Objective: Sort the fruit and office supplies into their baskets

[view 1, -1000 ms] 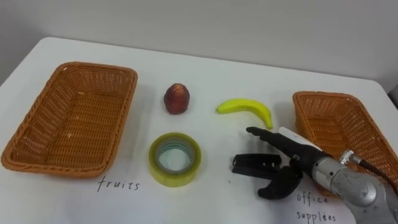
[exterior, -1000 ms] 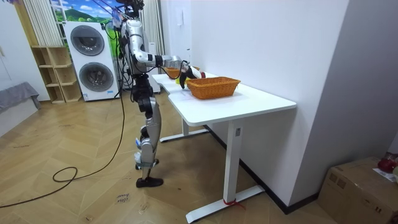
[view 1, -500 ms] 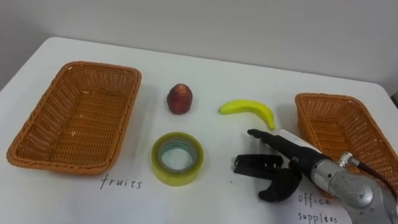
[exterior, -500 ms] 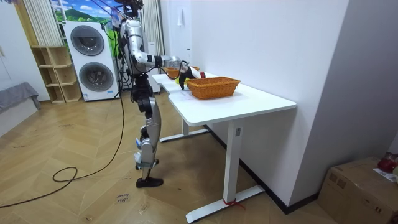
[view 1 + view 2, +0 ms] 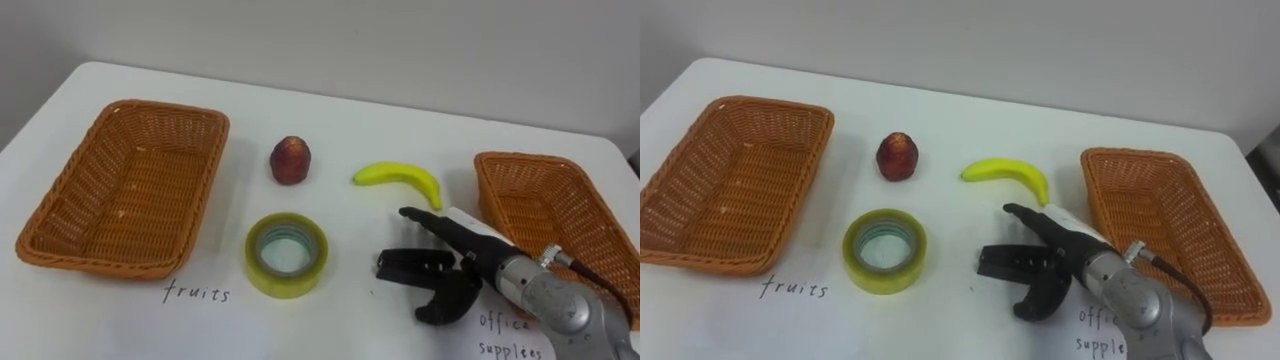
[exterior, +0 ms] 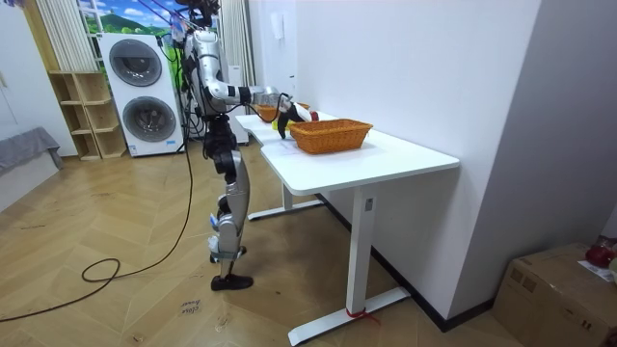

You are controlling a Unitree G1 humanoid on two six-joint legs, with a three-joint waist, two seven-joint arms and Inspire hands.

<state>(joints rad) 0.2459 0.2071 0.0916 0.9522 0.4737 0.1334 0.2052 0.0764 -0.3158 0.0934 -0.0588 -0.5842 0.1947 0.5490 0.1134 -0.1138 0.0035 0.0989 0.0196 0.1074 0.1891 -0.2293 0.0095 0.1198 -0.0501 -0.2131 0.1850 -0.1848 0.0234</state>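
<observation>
A yellow banana point(image 5: 400, 178) and a red fruit point(image 5: 290, 160) lie in the middle of the white table point(image 5: 330, 110). In front of them sits a roll of yellowish tape point(image 5: 286, 255). An empty wicker basket point(image 5: 40, 240) stands at the left above the written word "fruits". A second empty wicker basket point(image 5: 520, 160) stands at the right. My right hand point(image 5: 460, 270) hovers low over the table between the tape and the right basket, just in front of the banana. Its dark fingers point(image 5: 405, 265) stretch toward the tape and hold nothing.
Handwritten labels mark the table in front of each basket. In the room view the robot stands at the table's long side with its right arm point(image 6: 253, 93) reaching over the top; a washing machine point(image 6: 145, 92) stands behind it.
The whole picture has shifted slightly, so the camera moved. The right hand stays in nearly the same place and the objects on the table have not moved.
</observation>
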